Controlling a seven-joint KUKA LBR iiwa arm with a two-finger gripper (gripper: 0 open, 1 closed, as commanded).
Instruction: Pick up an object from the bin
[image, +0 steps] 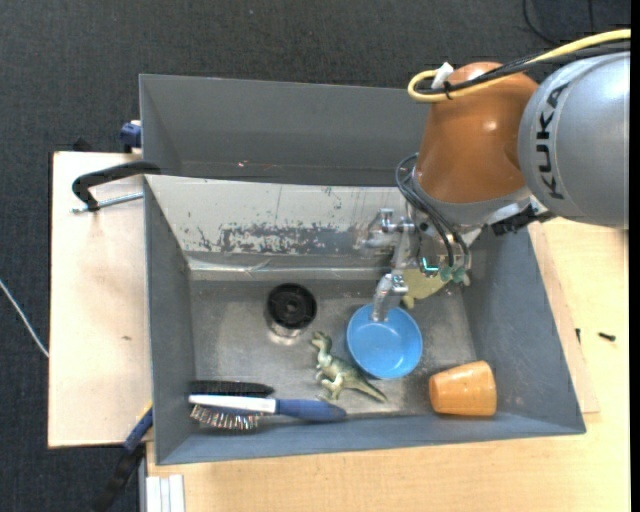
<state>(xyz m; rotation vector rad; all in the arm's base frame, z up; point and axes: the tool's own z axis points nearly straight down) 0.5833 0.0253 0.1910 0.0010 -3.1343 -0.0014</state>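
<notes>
My gripper (388, 292) hangs under the orange wrist cover at the bin's right back, its metal tip just above the back rim of a round blue bowl (385, 345). The bowl stands upright on the bin floor, right of the middle. A small tan piece (426, 286) shows right beside the gripper; I cannot tell whether it is held or lies on the floor. Left of the bowl and touching its front edge lies a green toy dinosaur (336, 373). An orange cup (464, 389) lies on its side in the front right corner.
A black round knob-like thing (291, 305) sits left of the middle. A brush with a blue handle (262, 408) lies along the front wall. The arm and its orange cover overhang the bin's right back corner.
</notes>
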